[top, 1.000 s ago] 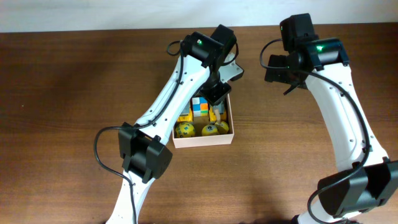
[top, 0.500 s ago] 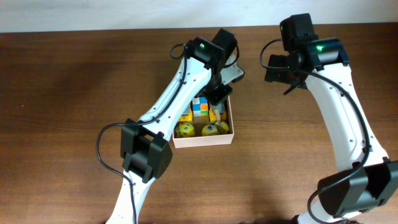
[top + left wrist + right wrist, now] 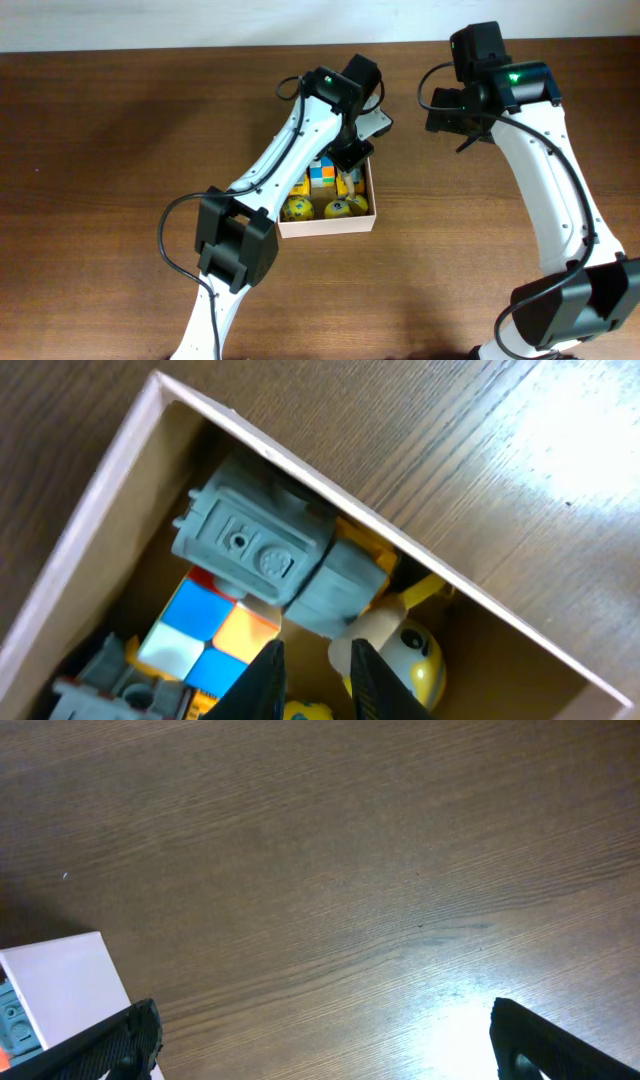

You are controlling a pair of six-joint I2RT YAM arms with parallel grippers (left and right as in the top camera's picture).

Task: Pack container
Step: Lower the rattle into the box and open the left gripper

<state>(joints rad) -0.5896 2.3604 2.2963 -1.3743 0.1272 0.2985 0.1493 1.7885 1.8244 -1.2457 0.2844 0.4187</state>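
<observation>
Jaws on the left gripper (image 3: 315,650) are close together, with only a thin gap. I see nothing held between them. They hang just above the toys, over the 1 o'clock corner of the container (image 3: 326,226). Jaws on the right gripper (image 3: 330,1045) are wide open and hold nothing. That gripper hangs over bare table at about 2 o'clock from the container, well apart from it.

The container sits near the middle of the table. Inside it a grey toy (image 3: 255,550) lies beside the others, right against the wall at 3 o'clock. A coloured cube (image 3: 200,635) is just left of it, and yellow ball toys (image 3: 337,208) lie along the 6 o'clock side.

I think the grey toy is the big worry. It sits below the top of the wall, but a bump from the left fingers could push it against the other toys. If the left gripper goes down hard, it could squash the toys or catch the thin wall and drag the whole container. The toy with the cream top (image 3: 400,650) is close to one finger and could get knocked too.
</observation>
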